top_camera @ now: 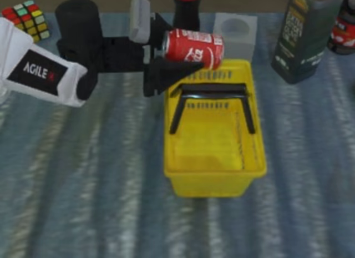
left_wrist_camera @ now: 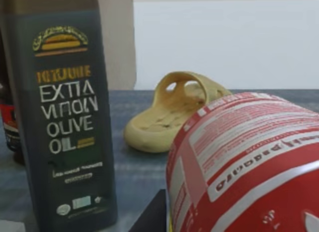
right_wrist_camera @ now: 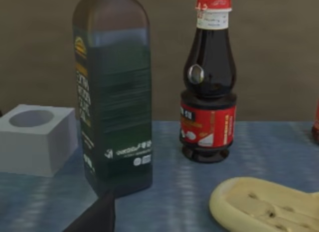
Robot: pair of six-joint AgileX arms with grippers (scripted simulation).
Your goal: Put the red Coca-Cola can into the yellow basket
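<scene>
My left arm (top_camera: 41, 75) reaches in from the top view's left edge, its white forearm angled toward the middle and the black wrist section stretched out level across the far half of the worktop. My left gripper (top_camera: 183, 52) lies sideways — one black finger (top_camera: 140, 18) on the far side, one black finger (top_camera: 166, 72) on the near side — jaws closed around the red Coca-Cola can (top_camera: 194, 47), which hangs lengthwise in the air. My right arm is out of the top view.

red can (top_camera: 193, 47) — white script, yellow basket (top_camera: 213, 180), black handle (top_camera: 212, 91)
</scene>
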